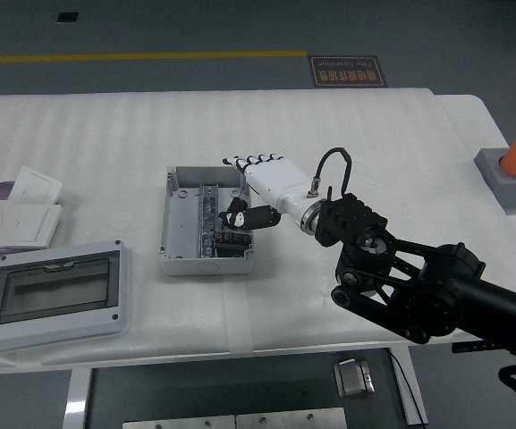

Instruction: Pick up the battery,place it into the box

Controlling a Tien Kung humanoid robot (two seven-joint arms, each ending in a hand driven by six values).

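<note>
Over the open box [206, 219], the right hand [259, 183], fingers [250, 162] spread, holds nothing; tilted, it could snag inside.

Box [206, 219] top open — hand [256, 183] above

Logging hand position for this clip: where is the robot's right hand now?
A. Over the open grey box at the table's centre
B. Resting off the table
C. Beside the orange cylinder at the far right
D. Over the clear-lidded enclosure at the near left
A: the white right hand reaches over the right side of the open grey plastic box, its fingers extended along the far wall, thumb down inside.
</note>
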